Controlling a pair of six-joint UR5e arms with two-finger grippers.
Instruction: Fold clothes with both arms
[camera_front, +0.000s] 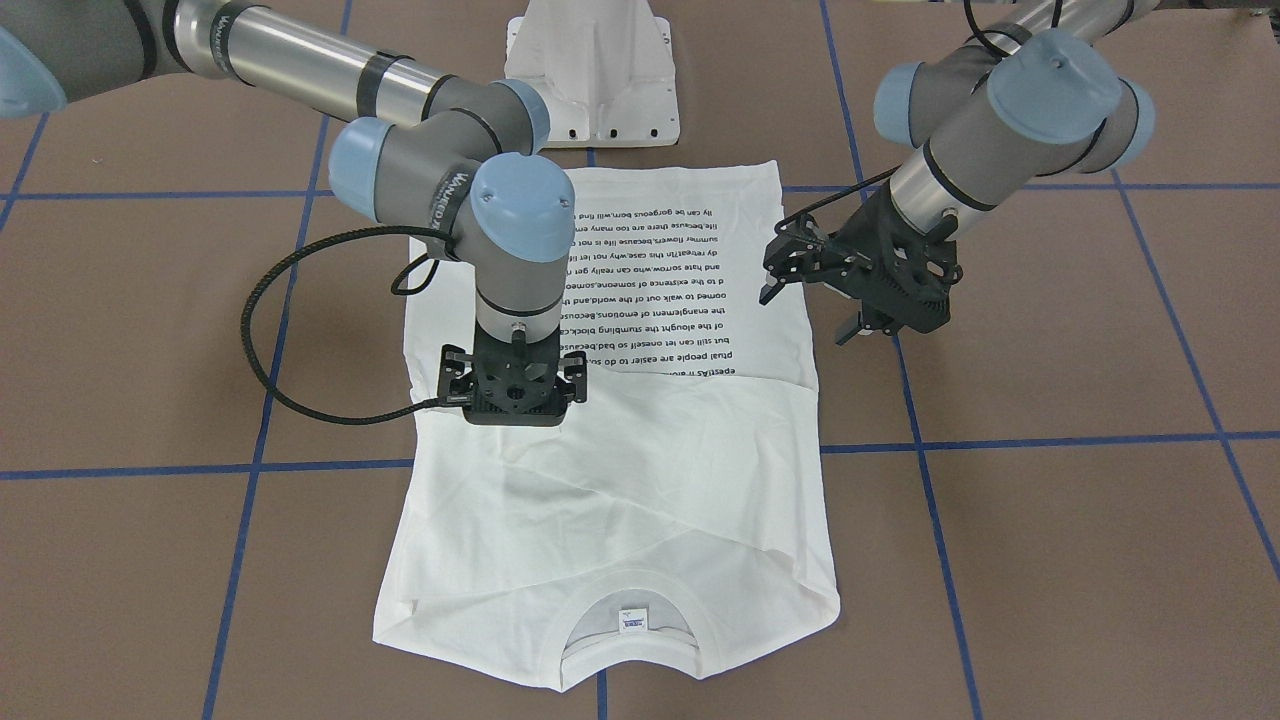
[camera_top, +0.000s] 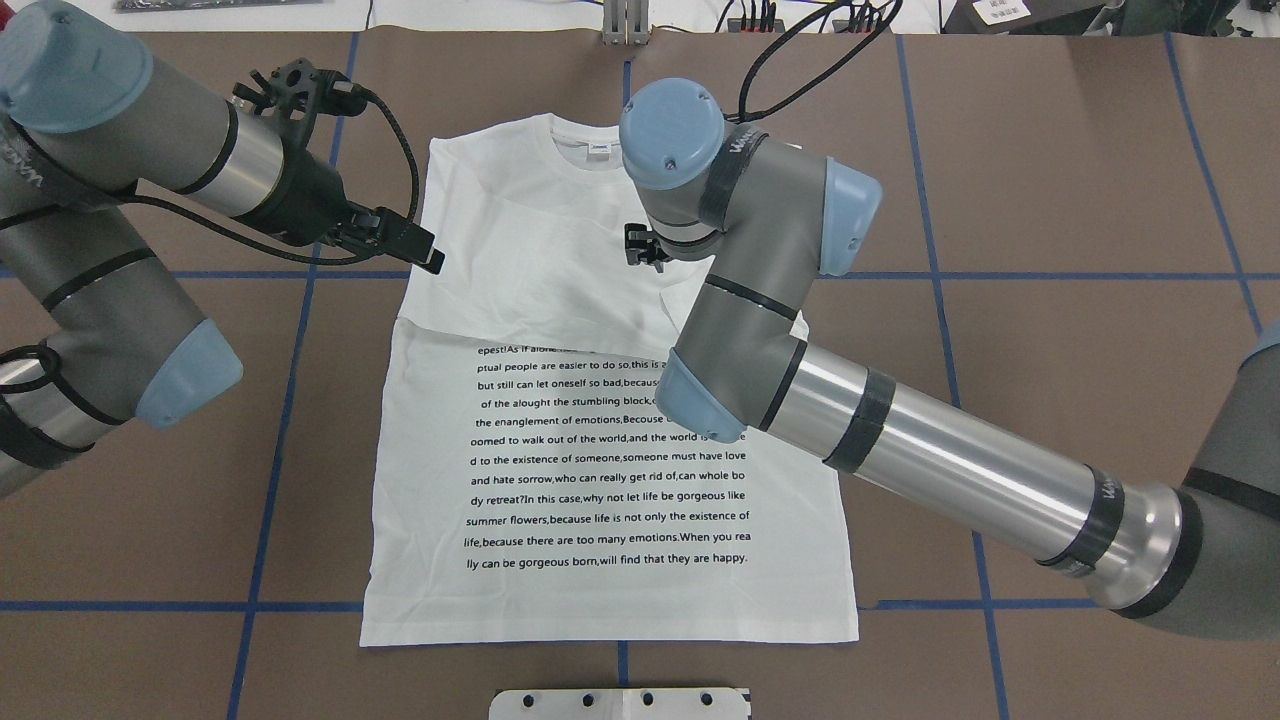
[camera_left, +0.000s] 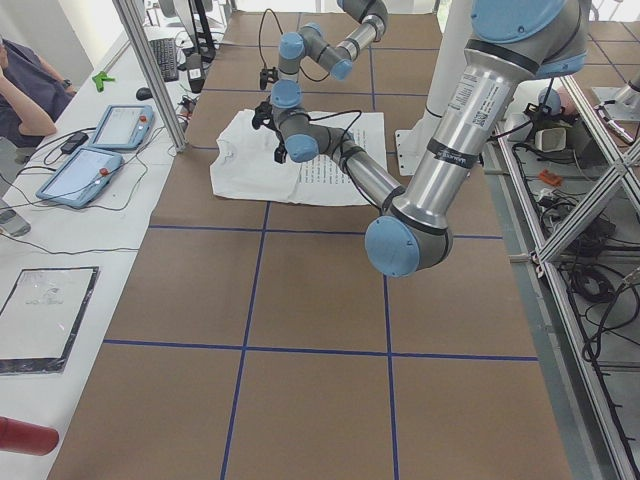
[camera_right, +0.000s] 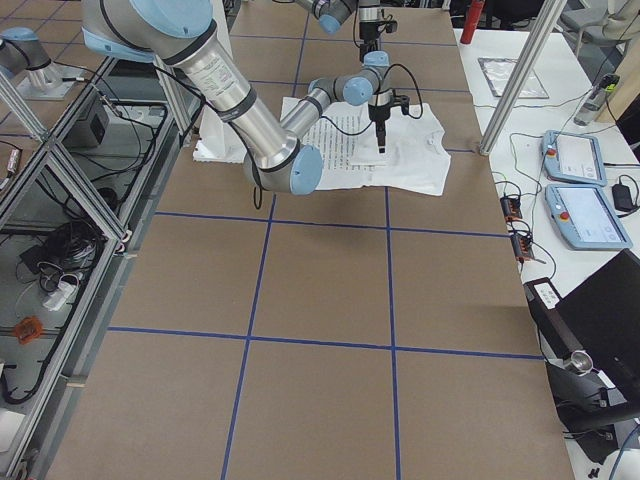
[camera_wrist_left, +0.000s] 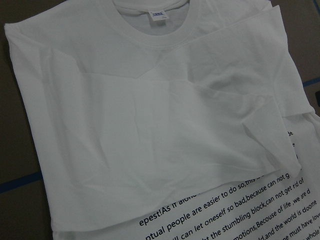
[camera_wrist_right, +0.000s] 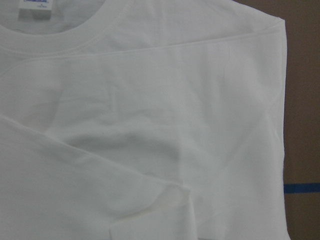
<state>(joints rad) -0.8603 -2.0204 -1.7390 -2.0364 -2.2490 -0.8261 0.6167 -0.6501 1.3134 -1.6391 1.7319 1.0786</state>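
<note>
white long-sleeved t-shirt (camera_front: 620, 480) lies flat on the brown desk (camera_front: 1050, 560), hem just beside the white pedestal base (camera_front: 592, 70), collar and neck label (camera_front: 632, 620) at the end away from it. sleeves lie folded across the chest. dark printed text (camera_front: 665, 290) covers the half nearer the base. left hand (camera_front: 806, 315) is at the shirt's side edge, fingers spread wide, holding nothing. right hand (camera_front: 512, 398) points straight down over the shirt's middle; its fingers are spread wide too.

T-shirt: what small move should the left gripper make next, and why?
Probably lower the left gripper onto the edge of the T-shirt and pinch it: its jaws stand open over that edge, empty, and the sleeves already lie folded across the chest.
</note>
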